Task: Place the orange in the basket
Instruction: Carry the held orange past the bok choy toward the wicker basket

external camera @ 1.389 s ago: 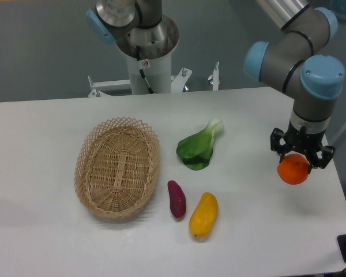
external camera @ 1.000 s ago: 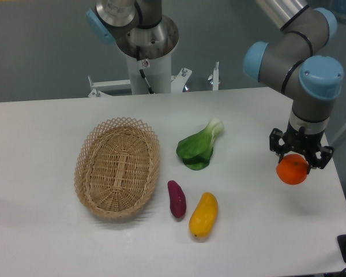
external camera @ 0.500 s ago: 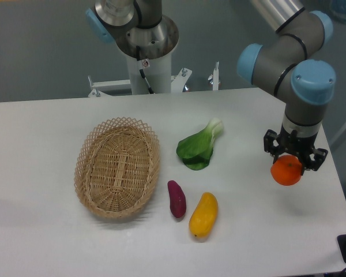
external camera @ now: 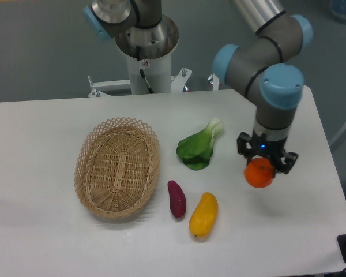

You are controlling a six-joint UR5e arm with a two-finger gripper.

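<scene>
A small round orange point(external camera: 259, 173) hangs above the table on the right, held from above by my gripper point(external camera: 263, 164), whose black fingers are shut around its top. The oval tan wicker basket point(external camera: 87, 176) rests on the table's left half, with nothing visible inside it. My gripper and the orange are well to the right of the basket, past the green vegetable and the two fruits in between.
A green leafy bok choy point(external camera: 198, 147) lies right of the basket. A dark purple sweet potato point(external camera: 176, 198) and an elongated yellow-orange fruit point(external camera: 203, 214) lie near the front. The table's right edge is close behind my arm.
My arm has carried the orange leftward, from near the table's right edge toward the middle, staying shut on it.
</scene>
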